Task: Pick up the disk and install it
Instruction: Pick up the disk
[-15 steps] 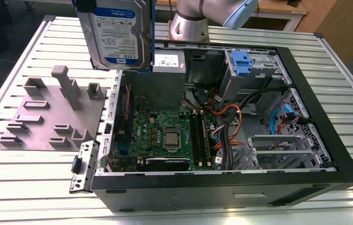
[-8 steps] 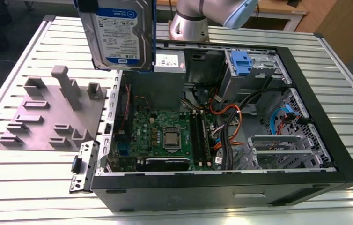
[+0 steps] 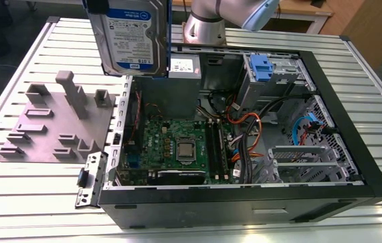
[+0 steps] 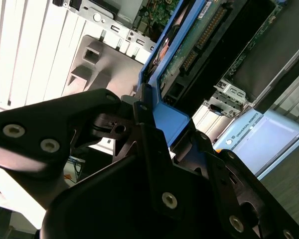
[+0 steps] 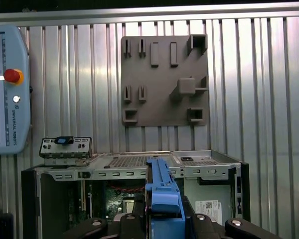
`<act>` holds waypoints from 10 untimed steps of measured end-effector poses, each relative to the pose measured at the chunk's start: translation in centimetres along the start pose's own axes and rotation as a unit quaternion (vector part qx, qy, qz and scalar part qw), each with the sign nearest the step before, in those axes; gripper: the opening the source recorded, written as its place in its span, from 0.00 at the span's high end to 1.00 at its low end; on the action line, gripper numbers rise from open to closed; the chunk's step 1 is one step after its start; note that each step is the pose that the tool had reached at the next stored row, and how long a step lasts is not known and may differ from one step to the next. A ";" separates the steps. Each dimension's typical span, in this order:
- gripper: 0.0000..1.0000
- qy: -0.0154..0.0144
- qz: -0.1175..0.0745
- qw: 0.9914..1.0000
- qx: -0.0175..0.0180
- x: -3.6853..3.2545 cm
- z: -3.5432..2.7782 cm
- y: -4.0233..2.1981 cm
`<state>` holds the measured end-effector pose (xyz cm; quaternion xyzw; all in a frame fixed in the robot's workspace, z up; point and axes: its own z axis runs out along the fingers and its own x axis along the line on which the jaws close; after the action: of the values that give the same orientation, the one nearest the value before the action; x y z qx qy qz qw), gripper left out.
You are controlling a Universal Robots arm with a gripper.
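Disk (image 3: 130, 38): is hanging label-outward in the air, clear of every surface. In the exterior view, with the open computer case (image 3: 231, 205) as the dial, it is sitting at eleven o'clock, over the case's far corner.

Disk, build: a flat silver metal slab with a white-and-blue label. A blue rail (image 5: 163, 191) of smooth plastic is running along its edge, and the second wrist view is showing its green circuit-board underside (image 4: 189, 47).

Gripper (image 4: 157, 129): is pinching the disk by the blue rail, with black fingers pressed against both sides in both wrist views.

Arm (image 3: 208, 23): is standing at twelve o'clock, behind the case.

Step in hand, as judged: carrying the held disk towards its place in the case.

Doing it well, as judged: keeping the disk square to the grip, because the smooth plastic rail may slip. The disk should also be passing well above the sheet-metal wall and the loose cables.

Drive cage (image 3: 282, 76): is lying at one o'clock, in perforated grey sheet metal, with a blue latch (image 3: 261, 68) on it.

Motherboard (image 3: 177, 147): is lying at eight o'clock, green and densely studded.

Fixture plate (image 3: 49, 126): is resting at nine o'clock outside the case, matte grey with blocky upright pegs.

Table (image 3: 15, 192): is carrying everything on ribbed aluminium slats.
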<state>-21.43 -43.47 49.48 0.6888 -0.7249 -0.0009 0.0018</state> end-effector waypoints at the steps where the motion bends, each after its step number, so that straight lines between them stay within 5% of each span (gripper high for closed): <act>1: 0.64 0.000 0.000 1.000 0.000 -0.01 0.00 -0.05; 10: 0.64 0.000 0.000 1.000 0.000 -0.04 0.03 -0.82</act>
<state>-20.61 -43.46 49.45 0.6889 -0.7249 -0.0009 0.0018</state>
